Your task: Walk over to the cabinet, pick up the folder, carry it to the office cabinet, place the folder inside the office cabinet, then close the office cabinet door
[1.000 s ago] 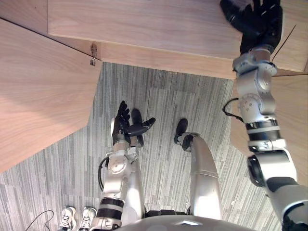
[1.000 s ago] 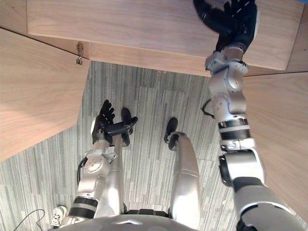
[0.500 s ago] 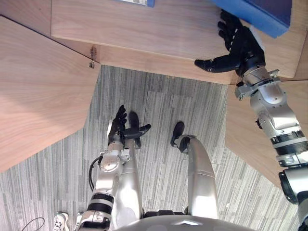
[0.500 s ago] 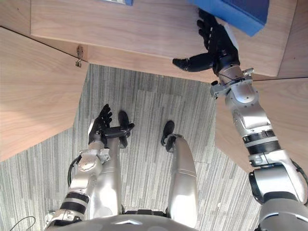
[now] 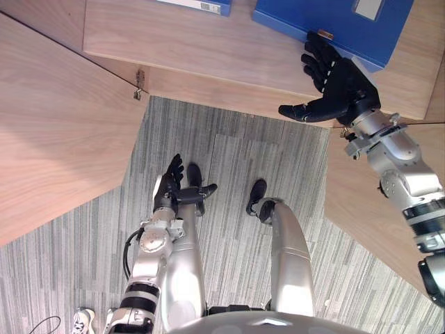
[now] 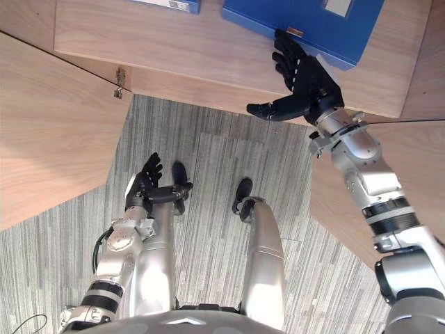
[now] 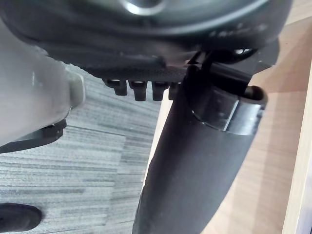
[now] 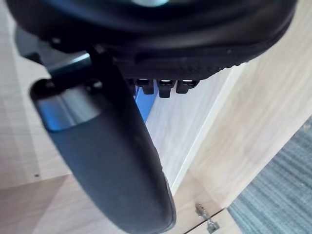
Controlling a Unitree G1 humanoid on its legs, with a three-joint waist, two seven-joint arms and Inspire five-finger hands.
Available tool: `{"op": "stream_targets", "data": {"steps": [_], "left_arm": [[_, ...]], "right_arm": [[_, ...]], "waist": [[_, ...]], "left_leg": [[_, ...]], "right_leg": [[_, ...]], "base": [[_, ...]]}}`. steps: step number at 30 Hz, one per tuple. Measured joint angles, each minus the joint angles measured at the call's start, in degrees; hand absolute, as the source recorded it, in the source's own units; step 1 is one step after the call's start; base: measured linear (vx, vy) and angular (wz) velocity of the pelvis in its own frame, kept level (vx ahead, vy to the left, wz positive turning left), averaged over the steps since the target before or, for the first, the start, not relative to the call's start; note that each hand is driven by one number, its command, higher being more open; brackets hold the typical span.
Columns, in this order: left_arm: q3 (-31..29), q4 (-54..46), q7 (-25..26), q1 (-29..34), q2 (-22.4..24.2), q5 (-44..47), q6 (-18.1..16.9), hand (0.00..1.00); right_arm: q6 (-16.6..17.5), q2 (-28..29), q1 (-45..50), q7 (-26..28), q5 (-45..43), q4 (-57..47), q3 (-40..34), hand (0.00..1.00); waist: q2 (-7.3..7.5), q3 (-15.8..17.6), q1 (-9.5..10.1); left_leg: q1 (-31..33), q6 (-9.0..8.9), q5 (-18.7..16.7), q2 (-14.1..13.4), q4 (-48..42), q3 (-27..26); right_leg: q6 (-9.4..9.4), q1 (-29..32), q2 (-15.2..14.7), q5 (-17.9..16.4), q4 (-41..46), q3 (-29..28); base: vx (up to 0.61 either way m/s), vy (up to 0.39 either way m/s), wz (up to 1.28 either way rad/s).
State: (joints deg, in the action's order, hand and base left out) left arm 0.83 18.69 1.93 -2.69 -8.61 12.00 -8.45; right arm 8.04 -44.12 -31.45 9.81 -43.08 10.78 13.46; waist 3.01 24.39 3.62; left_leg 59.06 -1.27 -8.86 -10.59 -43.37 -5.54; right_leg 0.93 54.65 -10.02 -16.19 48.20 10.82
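Note:
A blue folder (image 5: pixel 334 21) lies flat on the wooden cabinet shelf (image 5: pixel 208 49), towards its right end. My right hand (image 5: pixel 341 87) is open just in front of it. Its straight fingers reach up to the folder's near edge and its thumb sticks out to the left. I cannot tell whether the fingers touch the folder. In the right wrist view the thumb (image 8: pixel 107 161) crosses the view with a sliver of the blue folder (image 8: pixel 144 105) past it. My left hand (image 5: pixel 170 191) hangs open low over the carpet, holding nothing.
An open wooden door (image 5: pixel 55 139) stands at the left, with a metal hinge (image 5: pixel 140 83) at the shelf's corner. Another wooden panel (image 5: pixel 361 202) stands at the right. A second blue and white item (image 5: pixel 201 5) lies at the shelf's back. Grey striped carpet (image 5: pixel 229 167) lies below.
My right hand has drawn back from deep over the shelf towards its front edge. The blue folder has come into view above its fingers. The left hand has barely moved.

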Motion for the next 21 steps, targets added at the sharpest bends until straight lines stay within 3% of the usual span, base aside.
{"op": "stream_targets", "data": {"steps": [6,9,13,14,17,21], "left_arm": [[-1.2,-1.1,0.1,0.4,2.3,0.0,0.0,1.0],[-2.4,-1.8,0.5,0.4,4.2,0.0,0.0,1.0],[-2.5,-3.2,1.2,0.4,5.7,-0.1,0.0,1.0],[-2.8,-3.4,1.5,0.1,6.2,-0.1,0.0,1.0],[-3.9,-3.5,1.9,-0.3,7.3,-0.1,0.0,1.0],[-4.1,-3.5,2.9,-0.6,7.7,-0.5,0.0,1.0]], "right_arm": [[-0.3,10.4,4.9,0.3,-2.8,-6.3,-7.9,1.0],[0.4,16.7,7.3,-0.9,-4.3,-14.4,-14.1,1.0],[6.0,23.0,7.5,-6.3,-0.2,-21.6,-19.3,1.0],[6.8,23.7,7.5,-8.5,3.5,-22.4,-20.0,0.0],[7.1,24.0,7.6,-11.6,9.4,-22.5,-20.1,0.0],[6.6,24.3,7.7,-15.9,24.8,-22.5,-17.8,0.0]], "waist": [[-0.33,-0.2,1.03],[-0.79,-0.4,1.26],[-1.66,-0.9,1.47],[-1.82,-1.0,1.45],[-2.19,-1.2,1.47],[-2.4,-1.3,1.34]], "left_leg": [[0.1,0.15,-0.3,0.1,-0.4,0.0],[0.1,0.49,-0.7,0.1,-1.0,0.0],[0.1,0.78,-1.2,0.3,-1.8,-0.2],[0.1,0.78,-1.2,0.4,-1.8,-0.2],[0.0,0.74,-1.2,0.4,-1.8,-0.3],[0.0,0.55,-1.4,0.3,-1.8,-0.5]], "right_leg": [[0.03,-0.3,-0.2,0.0,0.0,0.2],[0.21,-0.7,-0.3,-0.2,0.0,0.3],[0.36,-0.9,-0.6,-0.2,0.2,0.2],[0.4,-0.9,-0.7,-0.3,0.2,0.2],[0.42,-0.9,-0.9,-0.3,0.3,0.1],[0.43,-0.8,-0.8,-0.3,0.3,0.0]], "base": [[0.0,0.023,0.01],[0.0,0.0,0.0],[0.0,0.042,0.0],[0.0,0.05,0.01],[0.0,0.0,0.0],[0.0,0.0,0.0]]}}
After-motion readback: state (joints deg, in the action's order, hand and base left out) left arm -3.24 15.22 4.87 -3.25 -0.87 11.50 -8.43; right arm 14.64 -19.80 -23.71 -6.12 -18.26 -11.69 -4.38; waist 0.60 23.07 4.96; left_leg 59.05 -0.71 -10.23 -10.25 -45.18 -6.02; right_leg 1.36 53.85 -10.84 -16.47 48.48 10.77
